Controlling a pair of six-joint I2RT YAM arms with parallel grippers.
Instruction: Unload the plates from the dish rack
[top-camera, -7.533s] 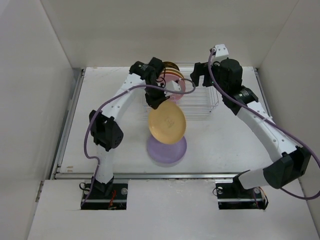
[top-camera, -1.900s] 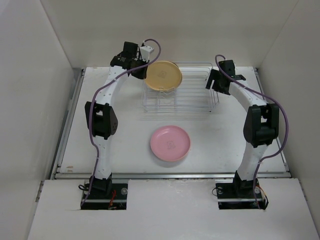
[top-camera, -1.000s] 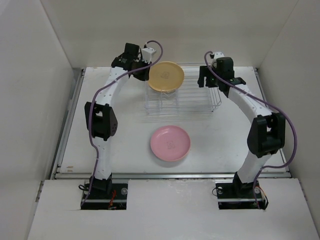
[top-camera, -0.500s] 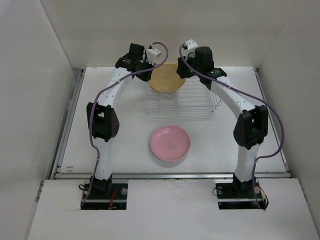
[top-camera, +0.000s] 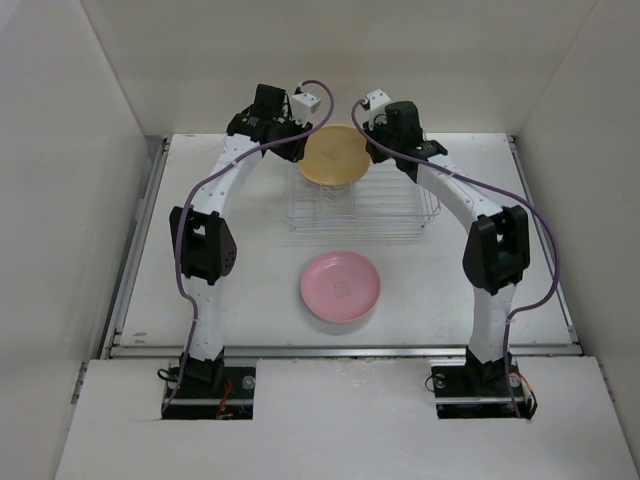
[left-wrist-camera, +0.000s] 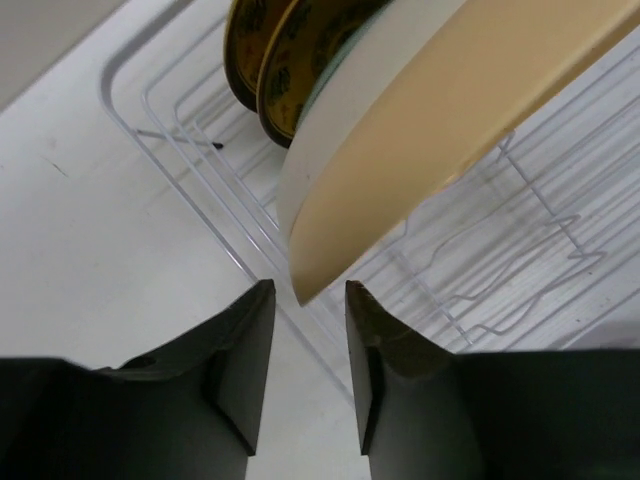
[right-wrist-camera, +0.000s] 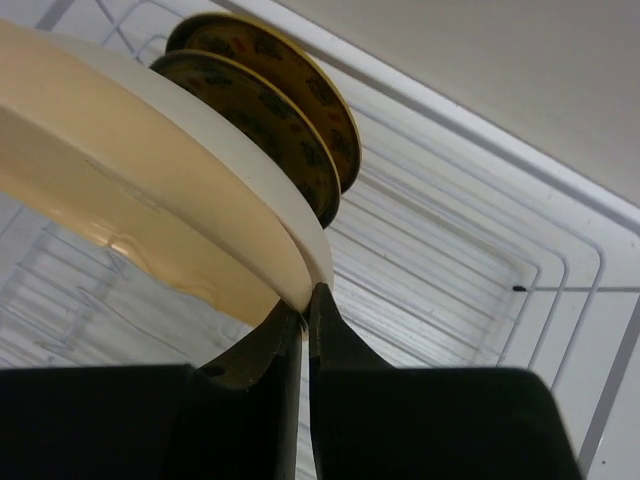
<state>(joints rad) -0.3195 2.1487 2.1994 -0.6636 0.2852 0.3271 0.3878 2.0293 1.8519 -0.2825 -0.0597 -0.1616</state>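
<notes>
Tally from my desk. Plates: 4 for certain.
- 1 pink plate (top-camera: 340, 287)
- 1 yellow-orange plate (top-camera: 334, 155)
- 2 dark patterned plates (right-wrist-camera: 262, 100), brown w/ yellow, same kind

Poss. a 5th: a pale cream band (left-wrist-camera: 320, 160) runs right behind the yellow-orange one in both wrist cams. I can't tell if that's a separate plate or that plate's own underside. Can't tell if anything sits under the pink one either.

Racks: 1 wire rack (top-camera: 400, 212).
Arms: 2, left arm (top-camera: 205, 250) and right arm (top-camera: 495, 250).
Grippers: 2, left gripper (left-wrist-camera: 308, 300) and right gripper (right-wrist-camera: 305, 305), w/ 2 fingers (left-wrist-camera: 235, 370) each, so 4 total.
Table (top-camera: 450, 300): 1.
</notes>
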